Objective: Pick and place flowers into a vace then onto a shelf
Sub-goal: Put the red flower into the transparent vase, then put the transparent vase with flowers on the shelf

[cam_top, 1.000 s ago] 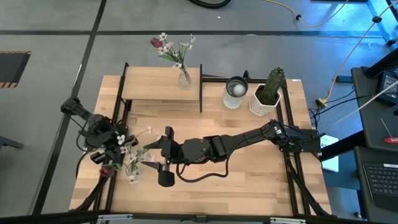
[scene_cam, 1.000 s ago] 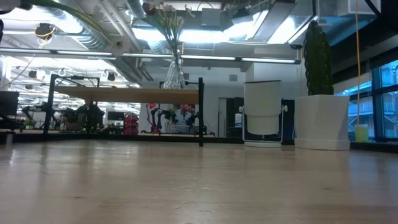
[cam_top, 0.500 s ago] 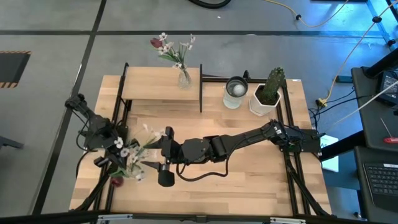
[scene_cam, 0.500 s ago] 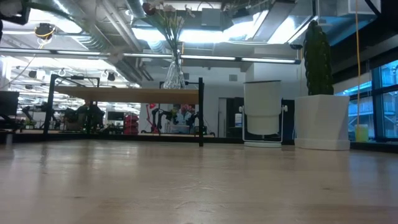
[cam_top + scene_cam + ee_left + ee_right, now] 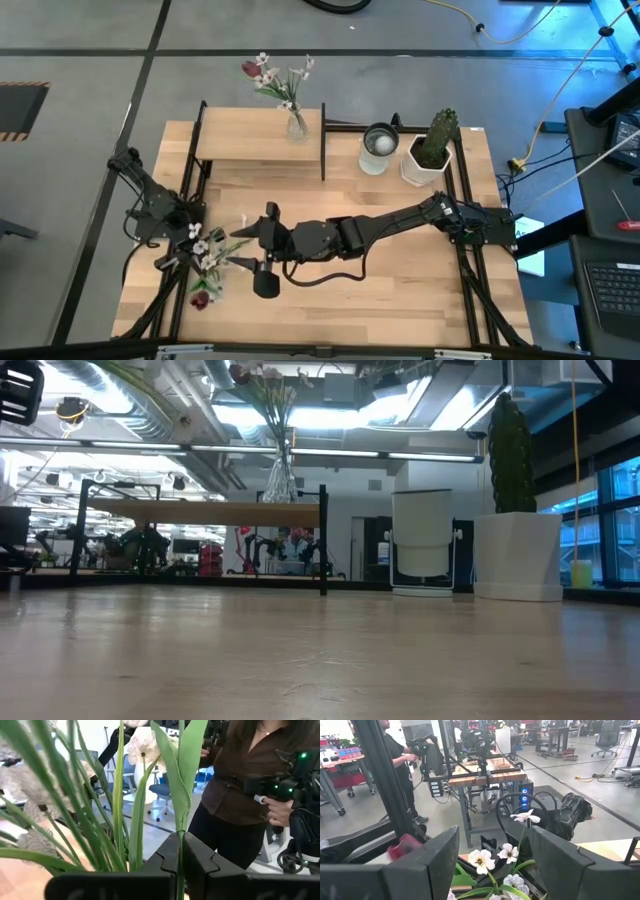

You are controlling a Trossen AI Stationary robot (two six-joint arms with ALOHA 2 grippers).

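Left gripper at the table's left edge, fingers clenched on the flowers, held above the table; white blossoms and a dark red tulip head visible. Right gripper just beside the flowers, fingers spread apart, nothing between them. Shelf at the table's far side carries a vase of other blooms.

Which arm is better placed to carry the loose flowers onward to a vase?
Left. The left gripper is shut on the green-stemmed white-blossomed flowers, while the right gripper is open beside them, holding nothing.
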